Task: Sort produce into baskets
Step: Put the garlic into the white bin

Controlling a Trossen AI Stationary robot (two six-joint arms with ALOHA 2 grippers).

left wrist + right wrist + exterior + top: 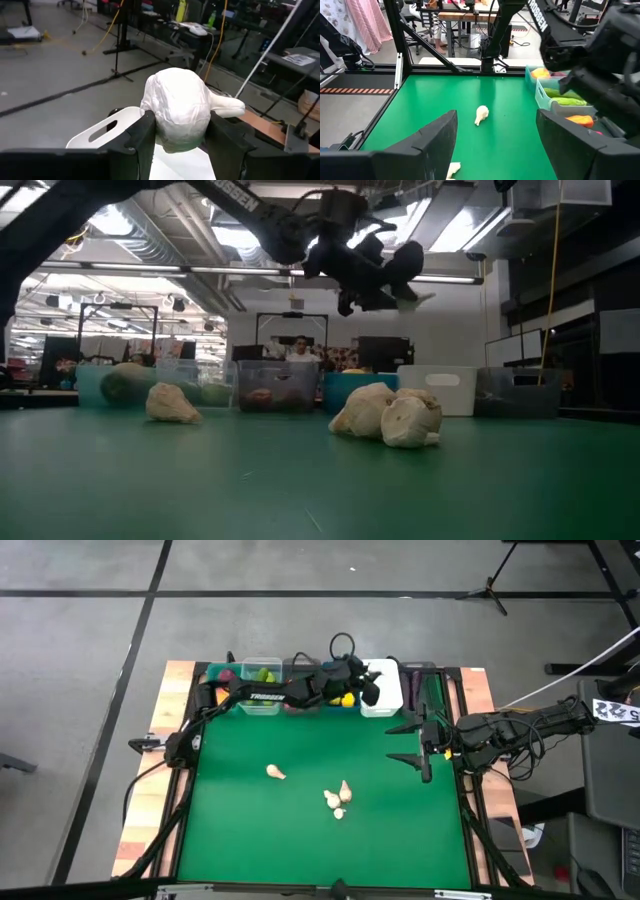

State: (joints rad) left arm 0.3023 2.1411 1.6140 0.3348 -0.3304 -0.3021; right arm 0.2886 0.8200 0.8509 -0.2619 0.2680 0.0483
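now the left gripper clamps a garlic above the white bin to drop it; the right gripper waits open beside that bin.

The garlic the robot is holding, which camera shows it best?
The left wrist view: the garlic fills the picture, squeezed between the left gripper's jaws above the white basket. The low view shows only a pale bit under the raised arm. In the high view the arm hides it. The right wrist view doesn't show it.

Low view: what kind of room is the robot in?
Probably a robotics lab or workshop: long ceiling lights overhead, desks with monitors behind the green table, and a person sitting there.
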